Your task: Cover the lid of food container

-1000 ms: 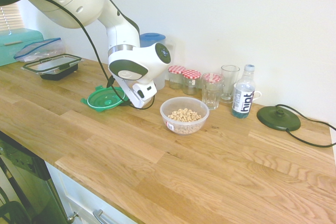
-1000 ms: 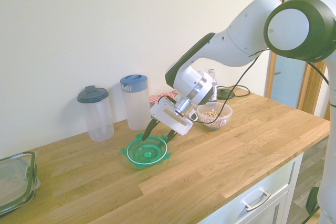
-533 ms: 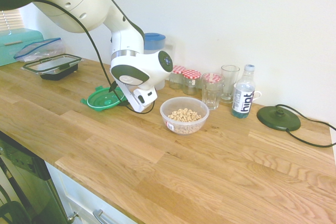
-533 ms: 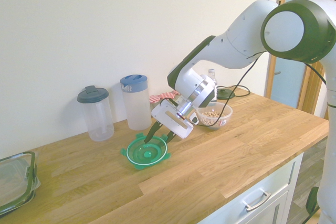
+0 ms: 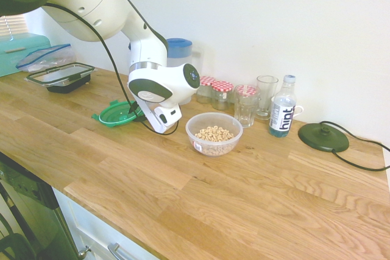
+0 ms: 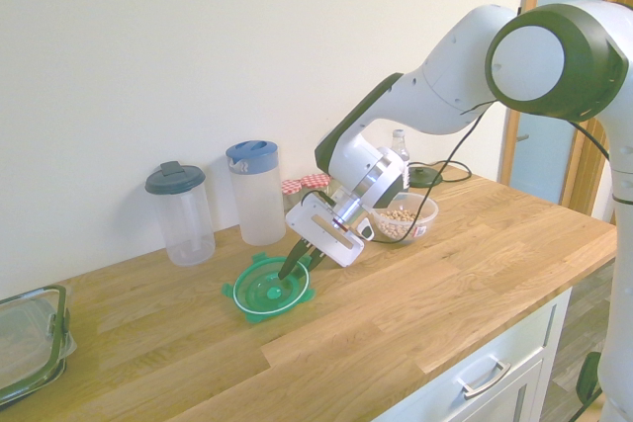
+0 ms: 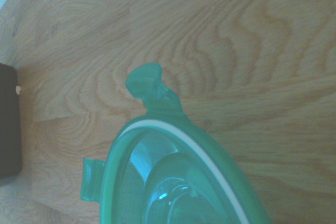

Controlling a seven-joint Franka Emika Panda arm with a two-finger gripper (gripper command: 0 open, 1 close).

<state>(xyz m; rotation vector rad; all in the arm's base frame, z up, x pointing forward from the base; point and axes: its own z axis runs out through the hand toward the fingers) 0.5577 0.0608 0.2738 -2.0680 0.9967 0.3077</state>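
The white two-finger gripper (image 6: 295, 266) angles down at the near-right rim of the round translucent green plastic lid (image 6: 265, 290), its dark fingers (image 6: 288, 264) drawn close together on that rim; whether they actually pinch the rim or only touch it cannot be told. In the second exterior view the lid sits left of centre, lower middle of the frame, its rim on the gripper's side raised a little and the far-left edge on the wooden worktop (image 6: 396, 303). Being round, the lid has no long axis; its hollow side with the white ring faces up, and snap tabs stick out around the edge. In the wrist view the lid (image 7: 173, 182) fills the lower middle, one tab pointing toward the top of the frame over bare wood grain.

The small round clear plastic bowl of cereal rings (image 5: 214, 133) stands at the centre of the first exterior view, uncovered, just right of the gripper housing and apart from the lid (image 5: 117, 114), which lies left of centre there.

Behind the bowl, toward the wall, are red-checked-lid jars (image 5: 214, 92), two clear glasses (image 5: 256, 100) and a water bottle (image 5: 282, 114). A blue-lidded pitcher (image 6: 255, 193) and a grey-lidded pitcher (image 6: 181, 212) stand behind the lid. The worktop in front of the lid and bowl, toward the near edge, is bare wood.
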